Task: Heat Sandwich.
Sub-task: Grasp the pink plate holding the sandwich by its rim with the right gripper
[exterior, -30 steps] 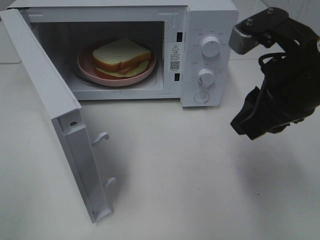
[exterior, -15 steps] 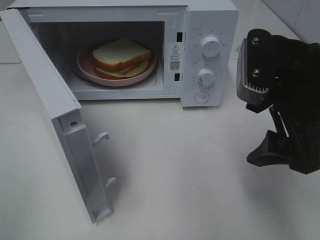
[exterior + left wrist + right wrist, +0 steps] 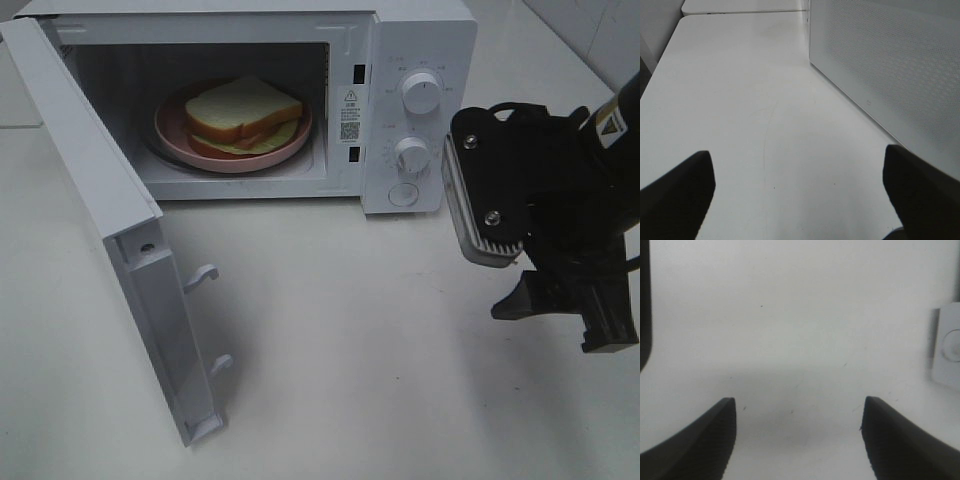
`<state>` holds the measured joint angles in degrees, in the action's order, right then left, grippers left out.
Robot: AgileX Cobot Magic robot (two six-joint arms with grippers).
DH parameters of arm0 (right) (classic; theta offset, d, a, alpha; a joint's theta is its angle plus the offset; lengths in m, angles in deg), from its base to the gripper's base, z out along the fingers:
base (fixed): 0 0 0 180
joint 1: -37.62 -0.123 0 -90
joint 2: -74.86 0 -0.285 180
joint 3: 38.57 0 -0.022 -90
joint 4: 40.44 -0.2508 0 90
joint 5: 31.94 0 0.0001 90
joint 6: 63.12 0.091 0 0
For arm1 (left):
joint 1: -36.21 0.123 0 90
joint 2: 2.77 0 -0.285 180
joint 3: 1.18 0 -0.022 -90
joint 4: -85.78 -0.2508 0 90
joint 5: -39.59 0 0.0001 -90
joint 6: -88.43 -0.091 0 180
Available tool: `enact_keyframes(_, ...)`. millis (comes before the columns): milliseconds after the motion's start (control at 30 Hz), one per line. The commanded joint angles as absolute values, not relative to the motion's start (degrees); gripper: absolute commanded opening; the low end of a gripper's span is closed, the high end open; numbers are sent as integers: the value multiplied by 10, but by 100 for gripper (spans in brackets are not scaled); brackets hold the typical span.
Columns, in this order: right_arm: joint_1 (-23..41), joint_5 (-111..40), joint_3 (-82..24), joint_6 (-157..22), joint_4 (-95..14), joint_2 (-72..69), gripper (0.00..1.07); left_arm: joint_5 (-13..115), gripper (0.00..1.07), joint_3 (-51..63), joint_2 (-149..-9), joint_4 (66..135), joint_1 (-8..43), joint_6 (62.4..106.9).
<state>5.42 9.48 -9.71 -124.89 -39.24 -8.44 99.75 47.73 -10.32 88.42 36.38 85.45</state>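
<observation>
Both grippers released, jaws spread wide, nothing between. Right gripper (image 3: 565, 318) (image 3: 797, 405) low over table (image 3: 350, 350), right of microwave (image 3: 420, 40). Left gripper (image 3: 796, 155) over bare tabletop near perforated white panel (image 3: 890, 65). Sandwich (image 3: 240, 118) flat on pink plate (image 3: 175, 135) inside microwave cavity, door (image 3: 100, 220) swung wide open. Near-square slices, no clear long axis. Top slice turned diagonally: one corner toward cavity back, another toward control-knob side. Filling edge showing at front.

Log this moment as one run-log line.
sandwich: on plate inside microwave | door: open | left gripper: open, empty | right gripper: open, empty, right of microwave
</observation>
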Motion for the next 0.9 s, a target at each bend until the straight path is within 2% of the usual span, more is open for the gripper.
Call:
enact_keyframes(33, 42, 72, -99, -1263, -371, -86, 69, 991, 84, 479, -92, 886, 364, 855)
enact_keyframes(233, 38, 91, -111, -1259, -367, -116, 69, 991, 84, 479, -92, 886, 364, 855)
enact_keyframes(400, 4, 94, -133, -1260, -318, -146, 69, 991, 84, 479, -92, 886, 364, 855)
enact_keyframes(567, -5, 110, -176, -1258, -318, -187, 69, 991, 84, 479, -92, 886, 364, 855)
enact_keyframes(900, -32, 100, -192, -1260, -313, -207, 69, 991, 84, 479, -93, 886, 364, 855)
